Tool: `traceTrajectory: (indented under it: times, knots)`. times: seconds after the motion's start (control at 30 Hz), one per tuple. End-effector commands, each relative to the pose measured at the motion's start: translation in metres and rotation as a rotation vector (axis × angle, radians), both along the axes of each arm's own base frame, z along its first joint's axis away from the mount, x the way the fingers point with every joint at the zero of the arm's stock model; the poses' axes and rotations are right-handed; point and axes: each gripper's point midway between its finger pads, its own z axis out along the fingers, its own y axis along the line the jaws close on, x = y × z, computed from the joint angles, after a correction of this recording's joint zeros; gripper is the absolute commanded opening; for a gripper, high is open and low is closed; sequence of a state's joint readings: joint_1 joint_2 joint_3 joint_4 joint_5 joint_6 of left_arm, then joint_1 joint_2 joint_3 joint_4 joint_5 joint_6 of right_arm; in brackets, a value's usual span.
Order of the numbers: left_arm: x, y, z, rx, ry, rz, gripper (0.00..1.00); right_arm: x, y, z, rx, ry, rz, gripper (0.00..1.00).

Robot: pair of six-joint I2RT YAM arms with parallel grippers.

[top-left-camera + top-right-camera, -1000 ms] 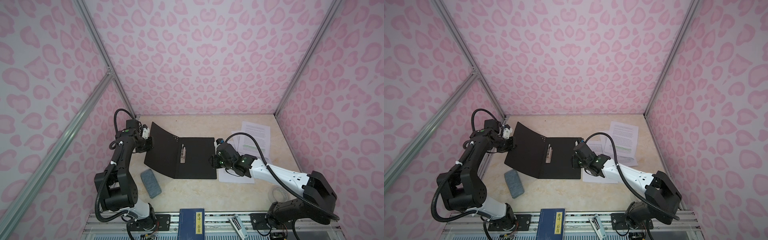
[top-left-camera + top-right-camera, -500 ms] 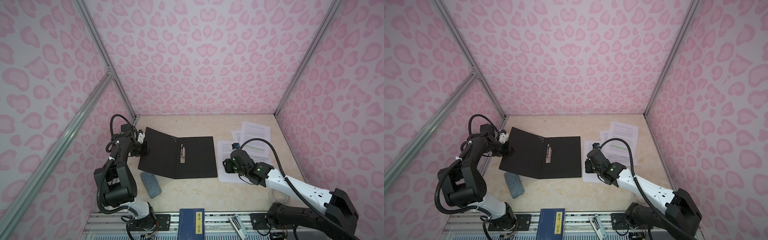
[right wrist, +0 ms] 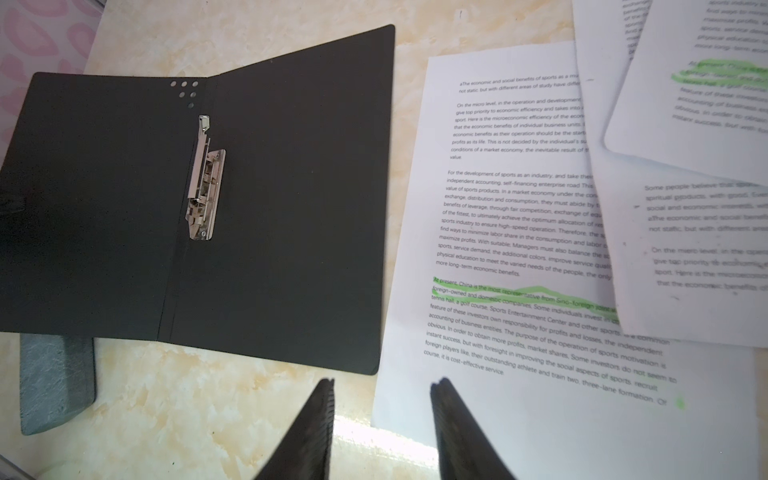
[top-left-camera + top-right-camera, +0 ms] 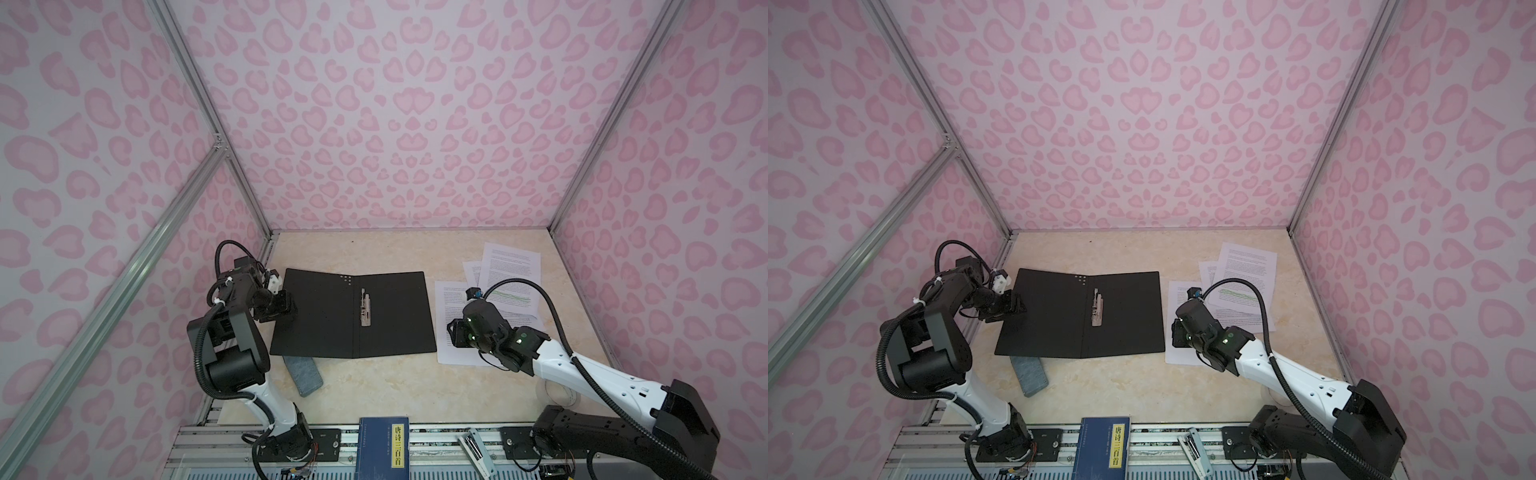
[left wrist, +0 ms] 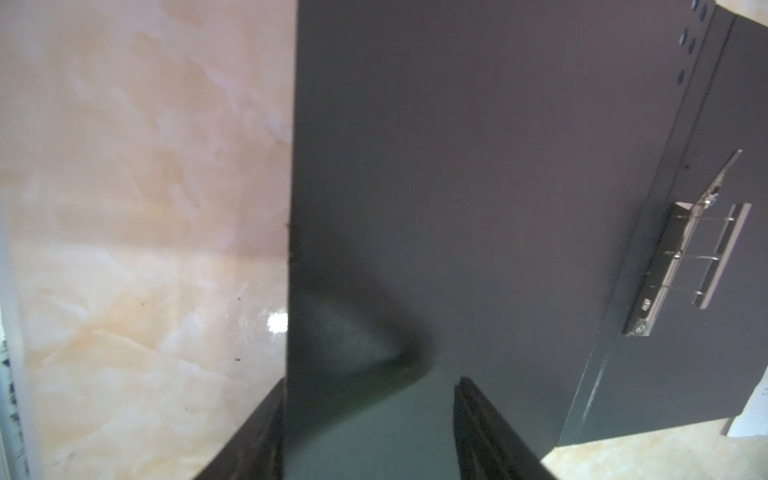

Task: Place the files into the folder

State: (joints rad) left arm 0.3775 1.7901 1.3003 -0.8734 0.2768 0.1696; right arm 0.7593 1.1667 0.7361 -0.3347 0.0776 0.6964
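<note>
Pale tabletop (image 4: 395,390) carries the folder (image 4: 324,316) open and empty, three sheets (image 4: 513,266) loose to its right (none filed), left gripper (image 5: 370,382) spread astride its left edge, right gripper (image 3: 382,382) spread, holding nothing.

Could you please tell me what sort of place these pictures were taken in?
Probably a robot recording booth, not an office: pink heart-patterned walls on aluminium framing enclose a small marble-look tabletop, and two arms are bolted to a slotted rail at its front edge.
</note>
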Motion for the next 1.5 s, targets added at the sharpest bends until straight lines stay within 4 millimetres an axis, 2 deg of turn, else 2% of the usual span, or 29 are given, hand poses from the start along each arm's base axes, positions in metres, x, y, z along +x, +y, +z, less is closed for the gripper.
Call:
traceTrajectory:
  times: [0.0, 0.07, 0.13, 0.33, 0.37, 0.47, 0.6, 0.7, 0.83, 0.93, 1.07, 1.13, 1.23, 1.33, 1.47]
  knots:
    - [0.007, -0.001, -0.002, -0.023, -0.007, -0.025, 0.71, 0.001, -0.001, 0.0, -0.004, -0.001, -0.009, 0.42]
    - [0.009, 0.001, -0.004, -0.014, -0.001, -0.027, 0.8, 0.001, -0.004, 0.001, -0.015, -0.002, -0.012, 0.42]
    - [0.009, 0.009, -0.004, 0.029, -0.004, -0.01, 0.98, 0.001, -0.007, 0.004, -0.025, -0.007, -0.019, 0.44]
    - [0.004, 0.011, 0.017, 0.063, -0.034, -0.018, 0.98, 0.009, -0.035, 0.017, -0.121, -0.069, -0.099, 0.52]
    - [0.009, 0.013, 0.03, 0.073, -0.061, -0.019, 0.98, 0.012, -0.044, 0.021, -0.15, -0.082, -0.124, 0.53]
    - [0.006, 0.009, 0.052, 0.073, -0.099, -0.02, 0.98, 0.019, -0.077, 0.029, -0.244, -0.101, -0.212, 0.6]
    - [-0.003, -0.003, 0.079, 0.043, -0.144, -0.032, 0.97, 0.029, -0.114, 0.023, -0.295, -0.061, -0.29, 0.64]
    - [-0.012, -0.017, 0.099, -0.001, -0.179, -0.055, 0.98, 0.041, -0.129, 0.015, -0.293, -0.038, -0.305, 0.64]
    - [-0.026, -0.047, 0.123, -0.11, -0.232, -0.117, 0.98, 0.059, -0.137, 0.001, -0.336, 0.008, -0.302, 0.64]
    - [-0.039, -0.074, 0.134, -0.176, -0.235, -0.192, 0.98, 0.073, -0.141, -0.006, -0.408, 0.036, -0.31, 0.64]
    - [-0.06, -0.117, 0.147, -0.201, -0.244, -0.367, 0.98, 0.089, -0.166, -0.018, -0.472, 0.124, -0.361, 0.65]
    - [-0.064, -0.135, 0.152, -0.199, -0.26, -0.427, 0.98, 0.097, -0.18, -0.018, -0.476, 0.138, -0.393, 0.65]
    - [-0.065, -0.164, 0.161, -0.222, -0.273, -0.5, 0.98, 0.109, -0.202, -0.018, -0.42, 0.173, -0.456, 0.66]
    - [-0.058, -0.192, 0.169, -0.268, -0.287, -0.556, 0.98, 0.12, -0.23, -0.02, -0.382, 0.202, -0.527, 0.66]
    - [-0.045, -0.225, 0.165, -0.298, -0.266, -0.619, 0.97, 0.134, -0.267, -0.034, -0.322, 0.241, -0.615, 0.66]
